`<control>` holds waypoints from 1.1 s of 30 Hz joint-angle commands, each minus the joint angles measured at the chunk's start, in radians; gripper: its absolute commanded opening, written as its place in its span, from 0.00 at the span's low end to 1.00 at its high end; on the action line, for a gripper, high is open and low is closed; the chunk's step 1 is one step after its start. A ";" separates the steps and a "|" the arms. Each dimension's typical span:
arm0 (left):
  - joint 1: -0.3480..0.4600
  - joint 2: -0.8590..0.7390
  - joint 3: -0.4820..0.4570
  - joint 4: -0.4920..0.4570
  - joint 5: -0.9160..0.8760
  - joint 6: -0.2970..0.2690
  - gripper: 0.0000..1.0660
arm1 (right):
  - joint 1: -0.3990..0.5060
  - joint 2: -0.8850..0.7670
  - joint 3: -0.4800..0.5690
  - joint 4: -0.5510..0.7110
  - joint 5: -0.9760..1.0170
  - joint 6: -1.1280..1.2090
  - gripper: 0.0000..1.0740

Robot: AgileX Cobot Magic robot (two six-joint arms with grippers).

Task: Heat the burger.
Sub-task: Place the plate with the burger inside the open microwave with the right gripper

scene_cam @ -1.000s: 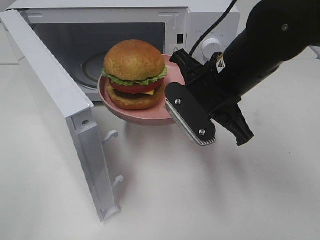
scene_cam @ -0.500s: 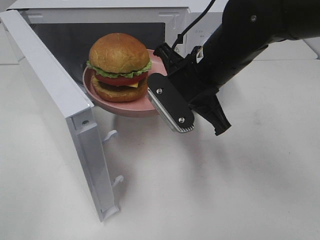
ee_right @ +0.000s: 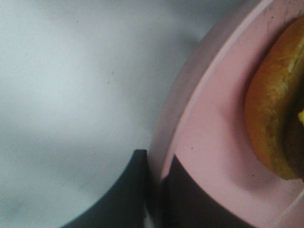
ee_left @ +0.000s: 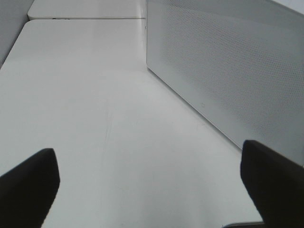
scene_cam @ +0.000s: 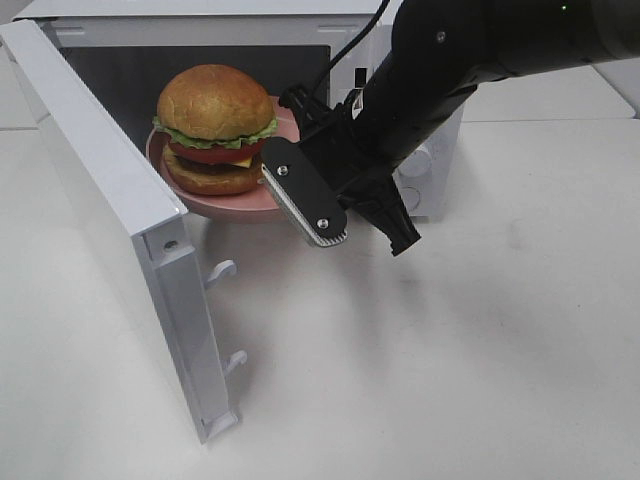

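Observation:
The burger (scene_cam: 215,120), with a golden bun, lettuce, tomato and cheese, sits on a pink plate (scene_cam: 160,160). My right gripper (scene_cam: 283,152) is shut on the plate's right rim. It holds the plate in the air at the mouth of the open white microwave (scene_cam: 200,25). The right wrist view shows the plate's rim (ee_right: 190,123) pinched between the dark fingers (ee_right: 128,190), with the bottom bun (ee_right: 270,114) beside them. My left gripper (ee_left: 152,190) is open and empty over the bare table beside the microwave's perforated wall (ee_left: 228,71). It is outside the exterior view.
The microwave door (scene_cam: 110,210) stands wide open at the left and reaches toward the table's front. Its dark cavity (scene_cam: 110,75) lies behind the plate. The control panel (scene_cam: 430,180) is partly hidden behind my right arm. White table (scene_cam: 450,370) lies in front.
My right gripper has carried the plate and burger left and back, from in front of the microwave to its opening. The door has not moved.

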 commanded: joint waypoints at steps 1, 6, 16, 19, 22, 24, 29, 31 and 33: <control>0.003 -0.018 0.003 -0.002 -0.013 -0.004 0.91 | -0.003 0.004 -0.033 -0.001 -0.059 -0.009 0.00; 0.003 -0.018 0.003 -0.002 -0.013 -0.004 0.91 | -0.003 0.049 -0.086 -0.028 -0.055 0.023 0.00; 0.003 -0.018 0.003 -0.002 -0.013 -0.004 0.91 | -0.003 0.138 -0.198 -0.104 -0.047 0.118 0.00; 0.003 -0.018 0.003 -0.002 -0.013 -0.004 0.91 | -0.003 0.163 -0.232 -0.124 -0.041 0.125 0.00; 0.003 -0.018 0.003 -0.002 -0.013 -0.004 0.91 | -0.003 0.189 -0.268 -0.131 -0.027 0.130 0.00; 0.003 -0.018 0.003 -0.002 -0.013 -0.004 0.91 | -0.003 0.209 -0.294 -0.155 -0.024 0.159 0.00; 0.003 -0.018 0.003 -0.002 -0.013 -0.004 0.91 | -0.003 0.250 -0.357 -0.215 -0.009 0.235 0.00; 0.003 -0.018 0.003 -0.002 -0.013 -0.004 0.91 | -0.003 0.259 -0.368 -0.227 -0.005 0.249 0.00; 0.003 -0.018 0.003 -0.002 -0.013 -0.004 0.91 | -0.003 0.296 -0.418 -0.254 0.006 0.295 0.00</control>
